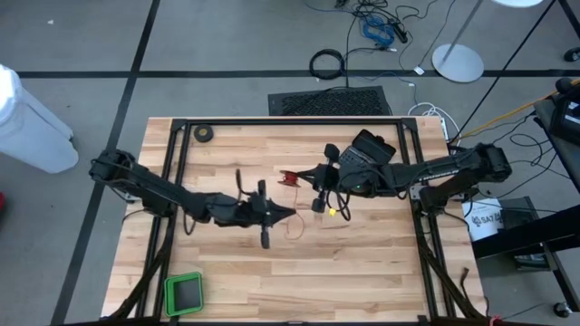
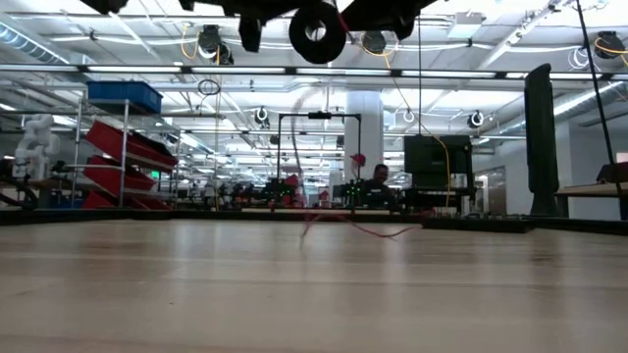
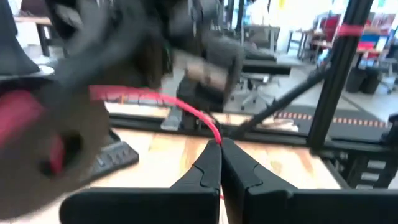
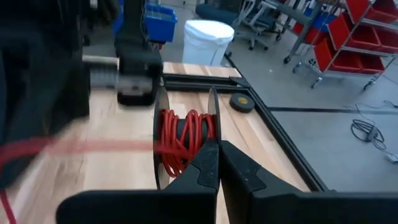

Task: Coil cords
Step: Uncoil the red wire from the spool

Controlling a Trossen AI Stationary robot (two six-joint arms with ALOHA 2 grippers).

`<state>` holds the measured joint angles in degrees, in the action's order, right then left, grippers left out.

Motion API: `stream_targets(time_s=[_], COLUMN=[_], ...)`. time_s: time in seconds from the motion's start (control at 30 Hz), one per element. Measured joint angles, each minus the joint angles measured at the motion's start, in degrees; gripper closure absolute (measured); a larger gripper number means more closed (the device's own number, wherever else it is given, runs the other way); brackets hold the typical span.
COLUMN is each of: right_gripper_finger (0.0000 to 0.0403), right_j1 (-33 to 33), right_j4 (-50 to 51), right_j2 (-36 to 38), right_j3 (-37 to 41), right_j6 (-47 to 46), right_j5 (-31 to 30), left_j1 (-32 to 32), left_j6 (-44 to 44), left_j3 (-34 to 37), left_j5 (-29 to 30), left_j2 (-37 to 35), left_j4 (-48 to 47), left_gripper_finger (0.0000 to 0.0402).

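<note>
My left end effector [image 3: 220, 163] hangs over the middle of the bench [image 1: 362, 272], clenched on the red wire [image 3: 186, 109]; from my left wrist I see the strand come out right at the tips of the pinched fingers [image 3: 205, 168] and run away toward my other arm. My right end effector [image 4: 217, 168] is just across from it, also above the bench's middle, and it is clenched on the rim of the reel [image 4: 183, 140]. The reel stands on edge between the disc flanges, with loose red turns wound around its core. From overhead the reel [image 1: 289, 178] shows as a small red spot at the tip of my right end effector [image 1: 301, 176], near my left end effector [image 1: 288, 214], with a thin loop of wire [image 1: 297, 228] lying on the wood between the two. In the level view the reel [image 2: 316, 32] hangs high above the bench [image 2: 314, 284], and a slack run of wire [image 2: 363, 228] trails across the far boards. A black tape roll [image 1: 205, 133] sits at the far left corner, and a green tray [image 1: 184, 292] at the near left edge.
</note>
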<state>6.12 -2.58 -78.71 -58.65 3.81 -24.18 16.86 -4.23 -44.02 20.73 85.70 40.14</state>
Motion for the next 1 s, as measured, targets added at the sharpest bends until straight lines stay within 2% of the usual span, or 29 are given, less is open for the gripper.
stream_targets(time_s=[0.33,0.5,0.7,0.9,1.0], right_gripper_finger=[0.0403,0.0403,0.0403,0.0403,0.0403], right_j1=[1.9,3.1,4.5,4.4,3.6], right_j4=[-0.3,0.5,4.0,8.2,9.9], right_j2=[0.3,1.8,5.5,7.7,8.2], right_j3=[0.0,0.0,0.0,0.0,0.0], right_j6=[-0.1,-0.1,-0.2,0.0,0.7], right_j5=[0.2,0.5,0.5,0.5,0.7], left_j1=[0.0,0.0,0.0,0.1,0.2], left_j6=[-3.8,-4.4,-4.5,-4.9,-6.0], left_j3=[-0.5,-0.5,-0.4,-0.4,-0.4], left_j5=[-0.9,5.0,13.0,13.9,14.0], left_j2=[8.1,8.0,4.1,-3.0,-7.6], left_j4=[-1.1,-10.1,-22.3,-32.9,-39.0], left_gripper_finger=[0.04,0.04,0.04,0.0397,0.0374])
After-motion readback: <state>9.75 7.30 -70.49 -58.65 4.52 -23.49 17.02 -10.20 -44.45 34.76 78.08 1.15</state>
